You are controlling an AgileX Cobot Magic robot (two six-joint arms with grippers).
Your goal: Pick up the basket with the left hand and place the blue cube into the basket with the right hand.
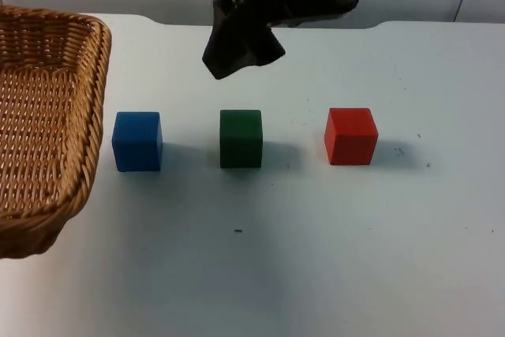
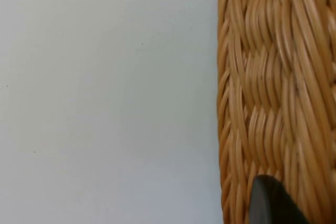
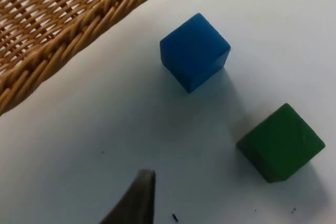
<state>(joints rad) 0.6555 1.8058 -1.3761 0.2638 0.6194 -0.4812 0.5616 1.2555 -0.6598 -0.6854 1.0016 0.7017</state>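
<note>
Three cubes in a row | basket (image 1: 47,108) left, beside blue cube (image 1: 137,141) | right hand (image 1: 237,45) above and beyond green cube (image 1: 241,138), finger state not discernible | step: reach for blue cube; next: shift left, descend.

1. Bright, even light on the white table (image 1: 355,258); no glare.
2. Soft shadows fall right of the blue cube (image 1: 137,141), green cube (image 1: 241,138) and red cube (image 1: 350,136).
3. Basket (image 2: 273,87) weave looks slightly soft at the left wrist.
</note>
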